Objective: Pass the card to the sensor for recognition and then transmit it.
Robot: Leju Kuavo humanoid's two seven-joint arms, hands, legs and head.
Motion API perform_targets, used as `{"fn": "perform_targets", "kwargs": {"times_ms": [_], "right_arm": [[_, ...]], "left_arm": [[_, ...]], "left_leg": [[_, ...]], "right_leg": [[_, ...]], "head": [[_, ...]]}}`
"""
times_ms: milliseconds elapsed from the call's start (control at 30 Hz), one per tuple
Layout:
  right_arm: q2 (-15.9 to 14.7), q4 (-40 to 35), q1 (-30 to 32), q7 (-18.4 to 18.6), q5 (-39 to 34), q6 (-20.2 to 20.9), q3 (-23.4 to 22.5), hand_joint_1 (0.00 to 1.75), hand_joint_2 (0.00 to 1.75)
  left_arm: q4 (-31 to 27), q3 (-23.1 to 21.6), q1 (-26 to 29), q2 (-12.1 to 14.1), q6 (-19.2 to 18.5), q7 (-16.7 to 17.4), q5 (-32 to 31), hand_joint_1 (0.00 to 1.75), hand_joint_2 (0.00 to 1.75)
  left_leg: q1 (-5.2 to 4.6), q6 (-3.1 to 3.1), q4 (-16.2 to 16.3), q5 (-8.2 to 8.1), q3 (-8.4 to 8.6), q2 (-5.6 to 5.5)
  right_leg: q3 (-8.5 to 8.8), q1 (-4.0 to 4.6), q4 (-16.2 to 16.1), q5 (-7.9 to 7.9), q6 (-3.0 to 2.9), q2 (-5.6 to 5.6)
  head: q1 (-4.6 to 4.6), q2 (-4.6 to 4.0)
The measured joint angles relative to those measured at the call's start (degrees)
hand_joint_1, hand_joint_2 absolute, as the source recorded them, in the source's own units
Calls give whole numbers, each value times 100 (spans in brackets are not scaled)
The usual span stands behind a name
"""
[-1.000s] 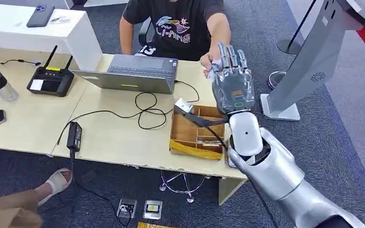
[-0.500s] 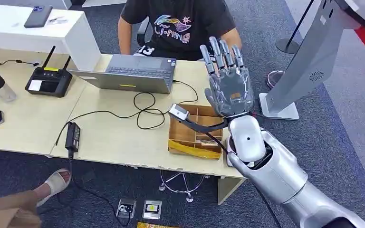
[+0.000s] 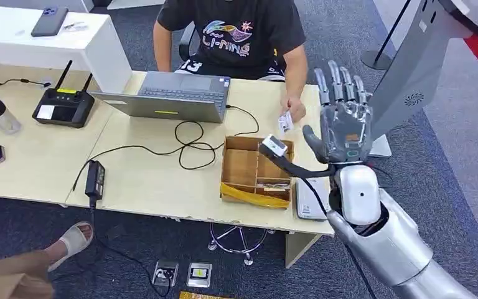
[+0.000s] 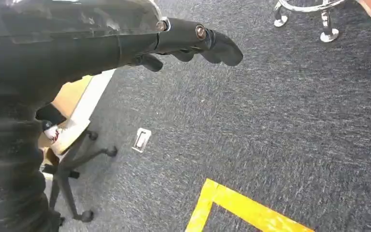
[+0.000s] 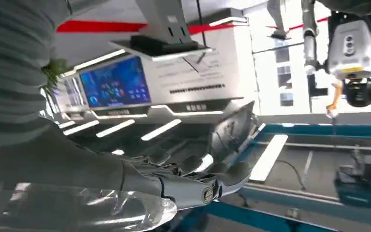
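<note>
A: Right silver arm comes up from about 5 o'clock in the head view, forearm raised, grey many-fingered right hand (image 3: 343,128) upright with its back to the camera, just past the right edge of the pale wooden desk (image 3: 143,180). Fingers straight and spread, thumb sticking out toward 9 o'clock. Wide open, nothing in it, touching nothing.

B: And the card?

A: Small white card (image 3: 285,121) pinched in the hand (image 3: 295,109) of the seated person in the black printed T-shirt (image 3: 236,31), over the desk at roughly 10 o'clock from the robot hand. Near it, but clearly apart. Sits just above the far edge of the brown cardboard box with dividers (image 3: 255,171).

B: Sensor?

A: Can't say which part does the reading. Tall grey slanted kiosk stand (image 3: 414,81) at about 2 o'clock from the hand, white base on the carpet. Flat white device (image 3: 308,202) on the desk at the box's 3 o'clock side, partly behind the forearm.

B: Left hand?

A: Dark left hand (image 4: 188,41) hanging over grey carpet in the left wrist view, fingers stretched out, holding nothing.

B: Rest of the desk?

A: Grey open laptop (image 3: 174,96) in front of the person, black cables looping toward the box, black power brick (image 3: 96,177) near the front edge, black controller with two antennas (image 3: 64,104) at about 9 o'clock from the laptop.
</note>
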Motion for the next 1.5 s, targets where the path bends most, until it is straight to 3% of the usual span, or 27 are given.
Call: {"fn": "perform_targets", "kwargs": {"times_ms": [500,667,767,1000,1133,1333,1500], "right_arm": [[-1080,-1808,2111,306,-1826,-1389,-1393,0,175],[-1285,-2326,2828,258,-3108,-2164,-1731,0,175],[-1301,-2536,3167,-92,-3925,-2258,-1909,0,175],[-986,-2615,3864,-1553,-6341,-2278,-2481,0,175],[-791,-2544,4016,-2000,-7326,-2283,-2613,0,175],[-544,-2409,4085,-2479,-7596,-2283,-2621,0,175],[-330,-2335,4085,-2651,-6720,-2283,-2567,0,175]], "left_arm": [[-81,-9,7,4,0,-20,164,0,175],[-124,-9,11,-4,0,-94,260,0,175],[-142,-9,6,-7,0,-96,306,0,175],[-142,-9,4,-15,0,-22,382,0,175],[-221,-4,-1,-53,0,236,477,0,175],[-345,0,-4,-129,0,306,512,0,175],[-444,11,-14,-232,0,321,684,0,175]], "left_leg": [[0,-1,-1,-7,0,3],[0,-1,-2,-7,-2,2],[1,-1,-2,-8,-1,5],[1,-1,-4,-8,-3,0],[1,-1,-4,-8,-2,2],[1,-1,-4,-7,-3,2],[1,-1,-4,-7,-5,2]], "right_leg": [[0,0,-3,-1,1,0],[0,0,-3,-1,1,-1],[0,1,-3,-1,0,-1],[2,1,-2,-2,0,-4],[1,1,-2,-2,0,-1],[1,1,-2,-2,0,-1],[2,1,-1,-2,0,-3]], "head": [[-2,0],[-2,0],[-2,0],[-2,0],[-2,0],[0,0],[-2,0]]}}
